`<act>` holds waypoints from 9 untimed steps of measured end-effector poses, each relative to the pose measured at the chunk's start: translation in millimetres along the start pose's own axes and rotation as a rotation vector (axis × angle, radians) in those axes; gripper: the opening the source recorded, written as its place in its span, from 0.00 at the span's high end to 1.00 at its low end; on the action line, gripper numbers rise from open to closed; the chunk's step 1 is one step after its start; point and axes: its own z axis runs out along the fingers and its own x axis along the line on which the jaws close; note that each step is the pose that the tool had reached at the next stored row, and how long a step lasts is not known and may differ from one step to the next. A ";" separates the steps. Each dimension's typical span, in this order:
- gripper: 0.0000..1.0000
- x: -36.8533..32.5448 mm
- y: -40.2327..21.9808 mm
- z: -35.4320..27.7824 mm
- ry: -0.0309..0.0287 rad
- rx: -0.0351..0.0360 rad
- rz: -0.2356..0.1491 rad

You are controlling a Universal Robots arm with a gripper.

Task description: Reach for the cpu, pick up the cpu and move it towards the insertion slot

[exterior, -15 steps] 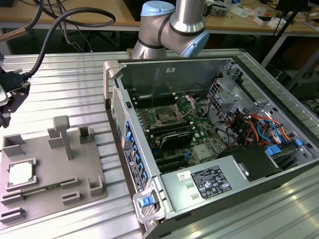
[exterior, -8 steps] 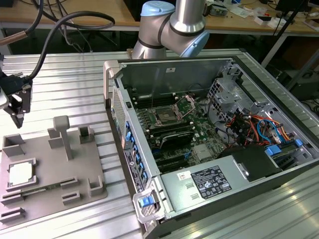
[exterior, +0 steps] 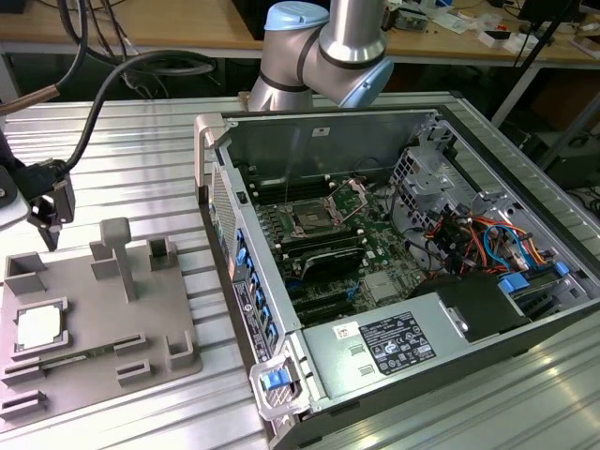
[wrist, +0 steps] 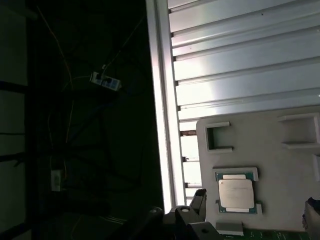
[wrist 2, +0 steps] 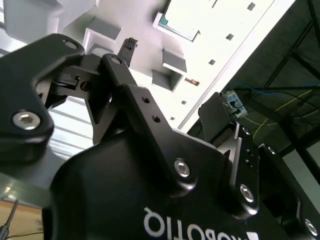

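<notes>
Gripper, fingertips partly cut off, hangs spread wide, clear of the cpu on the grey tray.

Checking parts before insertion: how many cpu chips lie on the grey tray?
1. The cpu sits in a framed pocket at the grey tray's edge, on the exterior view's left; none seems hidden.

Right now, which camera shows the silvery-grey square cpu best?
The first wrist view: the silvery-grey square cpu faces the camera, whole. At the exterior view's left the cpu lies oblique; in the second wrist view glare bleaches the cpu.
</notes>
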 end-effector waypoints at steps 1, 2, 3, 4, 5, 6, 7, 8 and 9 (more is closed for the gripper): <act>0.22 0.0 -0.3 1.5 0.0019 0.0002 -0.013; 0.22 -0.1 -1.0 4.2 0.0054 0.0005 -0.035; 0.22 -0.2 -2.1 6.3 0.0079 0.0006 -0.047; 0.22 -0.2 -4.2 8.5 0.0102 0.0008 -0.056; 0.22 -0.2 -5.6 9.9 0.0113 0.0009 -0.060; 0.22 -0.2 -7.0 11.4 0.0122 0.0009 -0.065; 0.22 -0.2 -8.3 12.7 0.0131 0.0011 -0.070; 0.22 0.1 -9.0 14.4 0.0132 0.0011 -0.073; 0.22 0.7 -9.7 16.3 0.0134 0.0012 -0.076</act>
